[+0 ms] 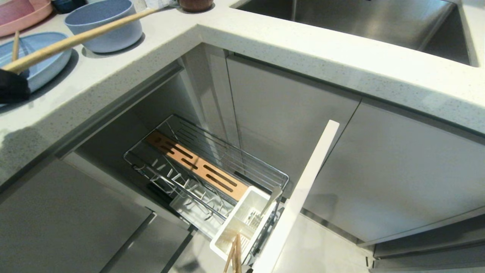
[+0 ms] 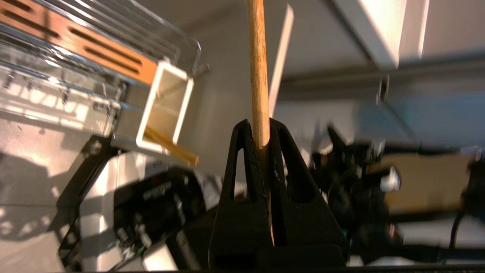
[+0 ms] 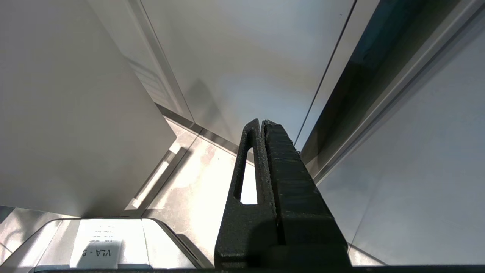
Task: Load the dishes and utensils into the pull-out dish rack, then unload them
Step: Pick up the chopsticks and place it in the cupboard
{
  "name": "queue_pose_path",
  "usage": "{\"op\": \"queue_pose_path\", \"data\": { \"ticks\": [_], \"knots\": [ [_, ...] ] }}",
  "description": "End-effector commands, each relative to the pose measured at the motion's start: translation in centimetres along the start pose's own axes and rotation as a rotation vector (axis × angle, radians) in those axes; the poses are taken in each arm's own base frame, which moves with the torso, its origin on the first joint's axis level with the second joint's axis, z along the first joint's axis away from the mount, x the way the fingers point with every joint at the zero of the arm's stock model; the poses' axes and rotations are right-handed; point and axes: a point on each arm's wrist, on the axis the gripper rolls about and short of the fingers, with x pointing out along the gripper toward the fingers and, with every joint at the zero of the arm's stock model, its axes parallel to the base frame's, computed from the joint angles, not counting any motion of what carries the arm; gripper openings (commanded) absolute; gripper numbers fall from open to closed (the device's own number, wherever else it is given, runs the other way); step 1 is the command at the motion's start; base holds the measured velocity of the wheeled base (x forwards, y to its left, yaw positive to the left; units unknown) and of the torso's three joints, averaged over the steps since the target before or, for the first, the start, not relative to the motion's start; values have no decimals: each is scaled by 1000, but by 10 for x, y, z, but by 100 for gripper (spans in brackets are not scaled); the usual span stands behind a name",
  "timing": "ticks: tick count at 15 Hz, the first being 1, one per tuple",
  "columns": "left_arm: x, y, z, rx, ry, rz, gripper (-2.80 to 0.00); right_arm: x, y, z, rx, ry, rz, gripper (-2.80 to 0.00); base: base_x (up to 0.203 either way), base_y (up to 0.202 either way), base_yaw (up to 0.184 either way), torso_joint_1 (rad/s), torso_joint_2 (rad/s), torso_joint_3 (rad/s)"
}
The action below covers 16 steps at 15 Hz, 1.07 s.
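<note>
My left gripper hangs over the counter's left end, above the light-blue plate, shut on a long light-wood stick that slants over the light-blue bowl. The left wrist view shows that stick pinched between the gripper's black fingers. A thin wooden stick lies on the plate. Below, the pull-out dish rack stands drawn out. Its white cup holds chopsticks and a silver utensil handle. My right gripper is shut and empty, low by the cabinet fronts.
The rack's tall front panel stands edge-on to the right of the cup. A pink plate sits at the counter's far left corner, a steel sink at the back right. Grey cabinet doors flank the opening.
</note>
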Motion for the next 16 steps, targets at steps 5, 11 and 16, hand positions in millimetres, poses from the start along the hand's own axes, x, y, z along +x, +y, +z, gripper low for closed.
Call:
{"op": "queue_pose_path", "data": {
  "ticks": [5, 11, 16],
  "knots": [
    [11, 10, -23, 213, 238, -34, -280, 0, 0, 0, 0, -1, 0, -280, 0, 0, 0, 0, 0, 0],
    [41, 19, -36, 302, 464, 45, -280, 0, 0, 0, 0, -3, 0, -280, 0, 0, 0, 0, 0, 0],
    [74, 25, -42, 288, 667, 149, -280, 0, 0, 0, 0, -3, 0, -280, 0, 0, 0, 0, 0, 0]
  ]
}}
